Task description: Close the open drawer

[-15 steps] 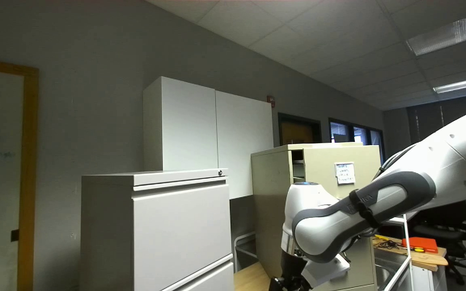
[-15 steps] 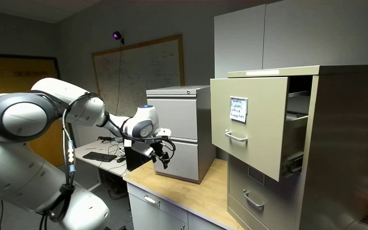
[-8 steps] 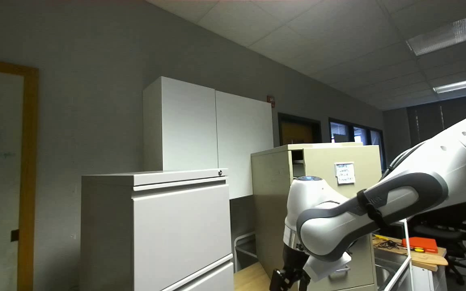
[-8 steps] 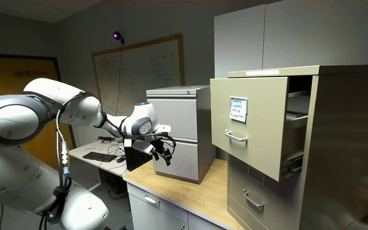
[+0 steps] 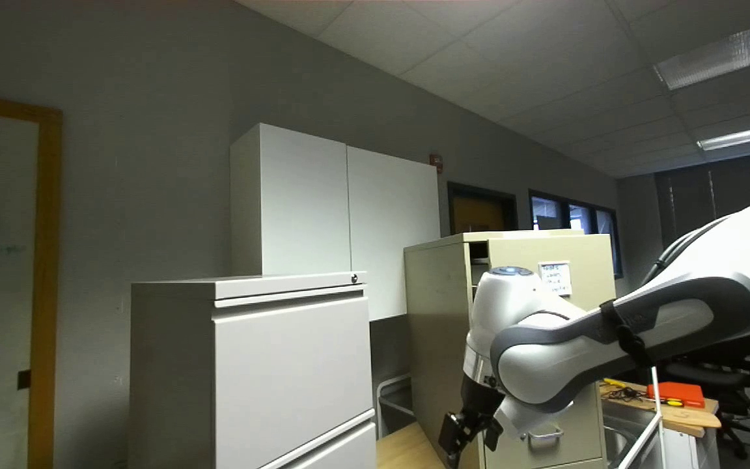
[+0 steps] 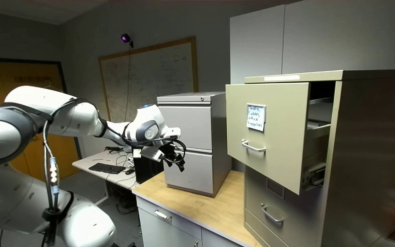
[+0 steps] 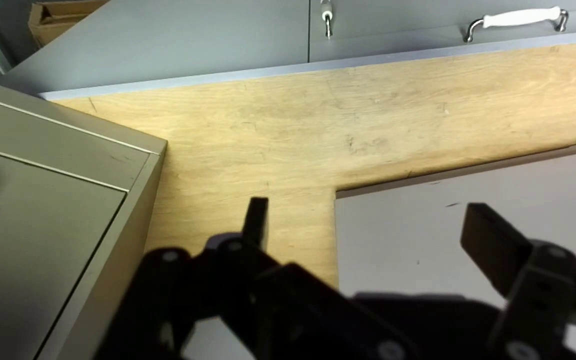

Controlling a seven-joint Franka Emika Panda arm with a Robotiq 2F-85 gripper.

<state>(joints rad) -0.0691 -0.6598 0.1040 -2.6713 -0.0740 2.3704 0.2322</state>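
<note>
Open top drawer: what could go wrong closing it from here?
The pincer is spread open, so it might catch the drawer by its handle rather than push it shut. Loose cables looping beside the pincer could snag on that handle. In an exterior view the grey cabinet shows behind the pincer, so a sideways swing might clip it.

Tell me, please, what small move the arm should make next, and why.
I would probably swing the hand across to face the top drawer: the drawer juts out of the filing cabinet, while the hand hangs open, clear of both, in front of the grey cabinet.
</note>
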